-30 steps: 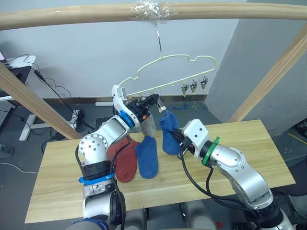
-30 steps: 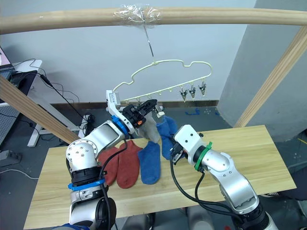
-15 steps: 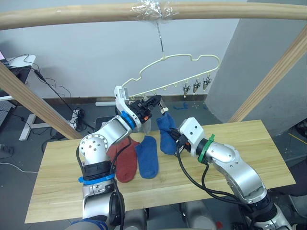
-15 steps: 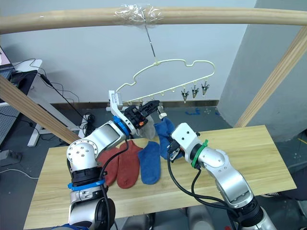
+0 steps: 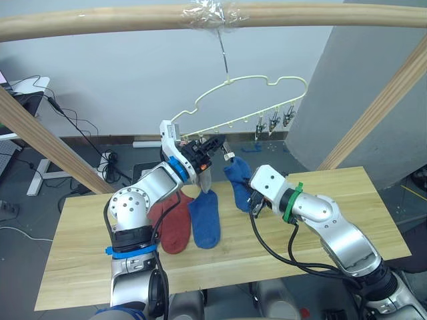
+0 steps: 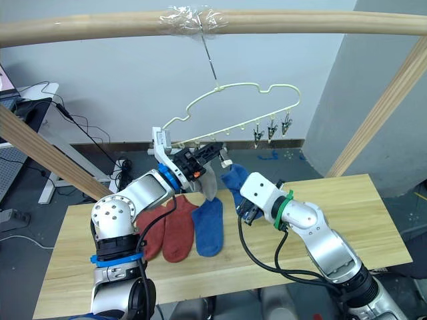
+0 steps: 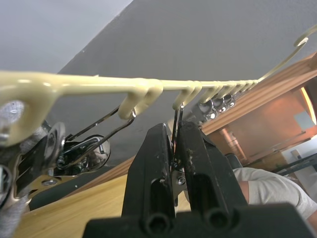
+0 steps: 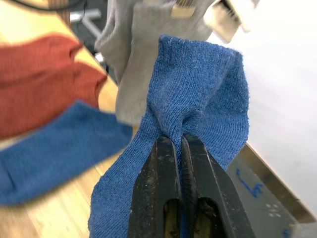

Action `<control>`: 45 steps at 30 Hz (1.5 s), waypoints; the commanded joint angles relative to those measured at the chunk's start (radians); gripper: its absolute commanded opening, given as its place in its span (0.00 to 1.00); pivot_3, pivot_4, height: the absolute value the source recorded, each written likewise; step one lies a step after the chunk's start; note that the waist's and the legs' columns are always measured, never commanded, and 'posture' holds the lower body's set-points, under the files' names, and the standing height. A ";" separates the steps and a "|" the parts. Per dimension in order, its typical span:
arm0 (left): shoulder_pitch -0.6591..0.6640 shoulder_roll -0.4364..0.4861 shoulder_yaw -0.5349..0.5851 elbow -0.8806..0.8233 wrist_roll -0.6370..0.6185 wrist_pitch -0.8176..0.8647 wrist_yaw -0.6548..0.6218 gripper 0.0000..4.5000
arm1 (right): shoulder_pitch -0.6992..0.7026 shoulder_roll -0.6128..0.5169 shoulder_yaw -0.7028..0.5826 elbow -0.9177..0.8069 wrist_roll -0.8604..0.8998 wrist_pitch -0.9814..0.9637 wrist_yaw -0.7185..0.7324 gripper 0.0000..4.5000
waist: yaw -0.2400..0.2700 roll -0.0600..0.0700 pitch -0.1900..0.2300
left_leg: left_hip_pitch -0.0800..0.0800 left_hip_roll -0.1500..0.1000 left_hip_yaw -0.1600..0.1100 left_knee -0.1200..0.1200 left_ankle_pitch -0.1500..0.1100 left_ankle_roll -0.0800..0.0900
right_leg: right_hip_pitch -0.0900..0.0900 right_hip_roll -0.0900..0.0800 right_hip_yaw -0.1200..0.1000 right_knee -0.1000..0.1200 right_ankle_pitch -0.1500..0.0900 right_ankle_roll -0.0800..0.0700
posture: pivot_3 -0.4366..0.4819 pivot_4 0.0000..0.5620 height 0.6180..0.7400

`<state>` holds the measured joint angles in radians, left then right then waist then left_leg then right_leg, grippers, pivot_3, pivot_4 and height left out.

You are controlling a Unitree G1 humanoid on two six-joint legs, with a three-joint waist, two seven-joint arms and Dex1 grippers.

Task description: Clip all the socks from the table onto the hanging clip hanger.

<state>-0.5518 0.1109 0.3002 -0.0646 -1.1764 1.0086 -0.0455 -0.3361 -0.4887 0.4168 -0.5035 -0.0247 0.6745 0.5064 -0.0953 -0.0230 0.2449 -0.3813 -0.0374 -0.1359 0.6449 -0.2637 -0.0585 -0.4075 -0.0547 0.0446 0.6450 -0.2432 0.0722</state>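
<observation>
Across the lower part of the head views, a wide bench [image 5: 373, 200] of pale wood planks is seen. Above it a round wooden beam [image 5: 100, 20] runs from side to side, with slanted wooden poles at both sides. A thin yellow-green clip hanger [image 5: 267, 83] is hung from the beam by a metal hook, and it is tilted, with its right end higher. Three dark clips [image 5: 273, 121] hang free near that higher end.

On the bench, two rust-red socks [image 5: 172, 223] are laid side by side, touching each other. A blue sock [image 5: 205, 220] is laid flat just beside them on the right.

A grey sock [image 5: 204, 177] is seen hanging below the lower end of the hanger, next to the left gripper. In the right wrist view, two grey socks [image 8: 130, 54] are seen hanging together behind the blue one.

A second blue sock [image 5: 239, 185] is held up off the bench by the right gripper [image 8: 179, 144]. The gripper's fingers are pressed together on the middle of this sock, so the cloth is bunched there. It is held just beside the grey sock and below the hanger.

The left gripper [image 7: 177, 148] is raised to the lower end of the hanger. Its two black fingers are squeezed tight on one small metal clip [image 7: 176, 130] that hangs from the hanger's bar. Another clip [image 7: 94, 141] hangs right beside it.
</observation>
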 commanded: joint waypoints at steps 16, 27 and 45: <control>0.027 0.015 -0.023 -0.001 0.009 -0.007 -0.006 0.00 | -0.034 -0.004 -0.004 -0.060 -0.041 0.078 0.039 0.01 | 0.004 0.000 0.000 | 0.000 0.000 0.000 0.000 0.000 0.000 | 0.000 0.000 0.000 0.000 0.001 -0.001 | 0.26 0.39 1.00; 0.032 0.019 -0.030 0.001 0.015 -0.008 -0.010 0.00 | -0.055 0.008 -0.007 -0.091 -0.035 0.125 0.039 0.01 | 0.005 0.000 0.000 | 0.000 0.000 0.000 0.000 0.000 0.000 | 0.000 0.000 0.000 0.000 0.000 -0.001 | 0.26 0.40 1.00; 0.034 0.019 -0.035 0.005 0.020 -0.014 -0.007 0.00 | -0.137 0.041 0.002 -0.087 -0.031 0.170 0.043 0.01 | 0.004 0.000 0.000 | 0.000 0.000 0.000 0.000 0.000 0.000 | 0.000 0.000 0.000 0.000 0.000 -0.001 | 0.26 0.43 1.00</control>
<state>-0.5393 0.1277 0.2785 -0.0655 -1.1720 0.9790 -0.0593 -0.4571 -0.4543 0.4164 -0.5665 -0.0579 0.8476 0.5455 -0.0913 -0.0229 0.2448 -0.3814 -0.0374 -0.1359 0.6451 -0.2637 -0.0586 -0.4077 -0.0549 0.0445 0.6450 -0.2427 0.0713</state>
